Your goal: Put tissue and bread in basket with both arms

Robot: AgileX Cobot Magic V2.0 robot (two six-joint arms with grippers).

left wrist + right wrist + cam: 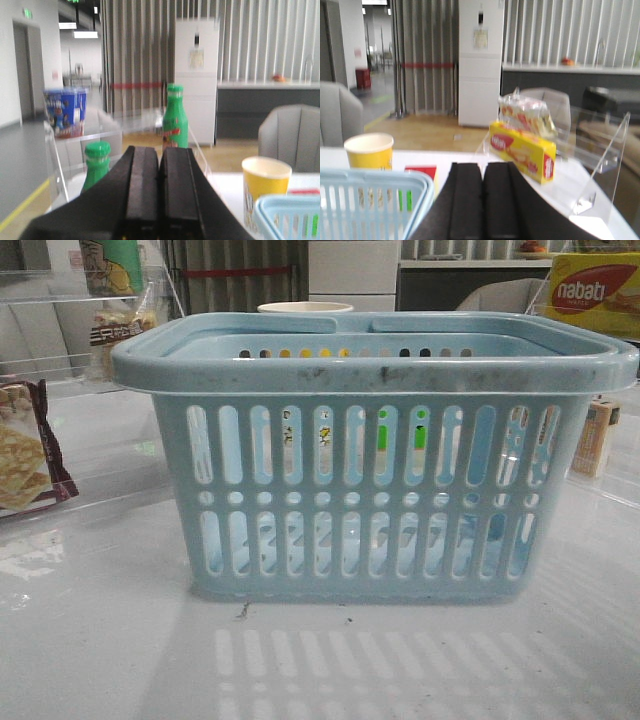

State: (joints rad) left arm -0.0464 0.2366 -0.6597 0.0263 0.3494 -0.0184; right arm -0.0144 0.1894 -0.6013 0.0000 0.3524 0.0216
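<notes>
Looking forward over the table, we are seeing the pale-blue basket (375,455) sitting upright in the middle of the white table (100,640), its two handles folded down along the scuffed rim. The bread (118,332), in a clear wrapper with a dark label, is resting on a clear shelf (40,365) behind the basket's left corner, apart from it. We are not making out the tissue in any view. A maroon cracker packet (28,450) is lying at the far left edge, and a yellow nabati box (592,292) is standing on the shelf at the upper right, with a small tan carton (597,438) just beside the basket's right side.

The left gripper (160,172) is showing its two black fingers pressed together with nothing between them; we are seeing two green bottles (175,117) and a yellow cup (265,182) beyond it, and a corner of the basket.

The right gripper (482,192) is likewise closed on nothing, fingers touching, held beside the basket's near corner, with the yellow cup and the yellow box further off.
</notes>
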